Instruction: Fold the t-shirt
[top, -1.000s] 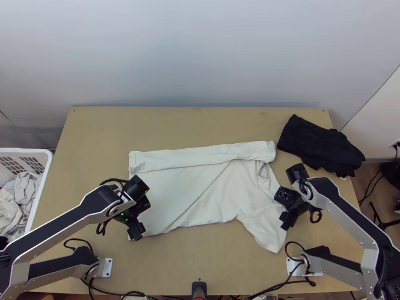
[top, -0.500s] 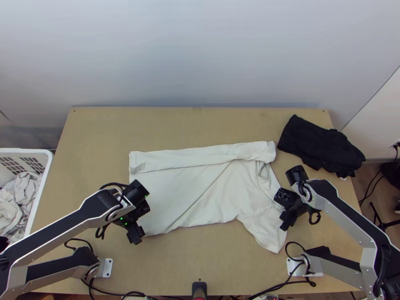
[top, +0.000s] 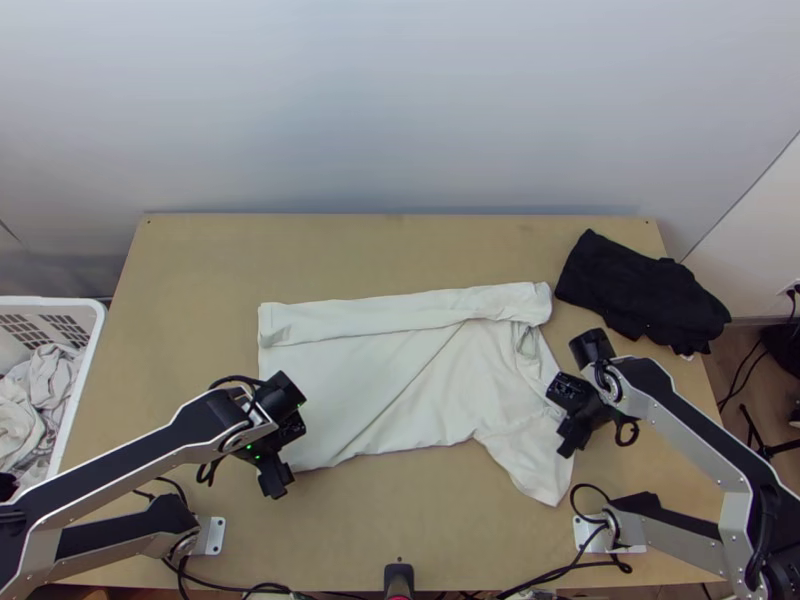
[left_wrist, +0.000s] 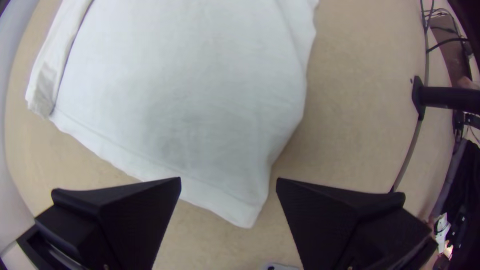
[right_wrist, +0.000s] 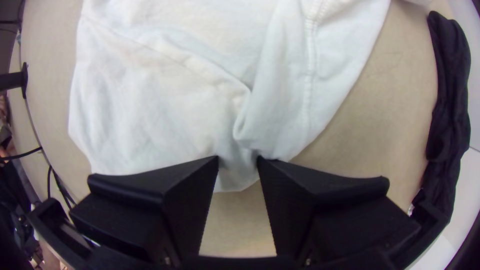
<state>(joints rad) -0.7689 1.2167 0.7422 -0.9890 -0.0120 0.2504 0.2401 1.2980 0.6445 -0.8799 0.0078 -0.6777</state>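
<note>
"Where is the T-shirt to be found?"

"The white T-shirt (top: 370, 380) is laid out across the middle of the table (top: 400, 530). A long band is folded over along its far side, and creases are seen running slantwise over the body. At the right, a loose flap is left pointing toward the near edge."

"How is the left gripper (top: 278, 440) held?"

"It is placed by the shirt's near left corner. In the left wrist view its fingers (left_wrist: 135, 200) are set wide apart, and the corner is seen in the gap, ungripped."

"And the right gripper (top: 580, 405)?"

"It is held at the shirt's right side. Its fingers (right_wrist: 300, 180) are parted too, with a rumpled edge of cloth seen between them."

"What else can be made out?"

"A bunched black cloth (top: 640, 290) is laid at the far right, and a white basket (top: 85, 385) of clothes is kept beside the table's left edge."
</note>
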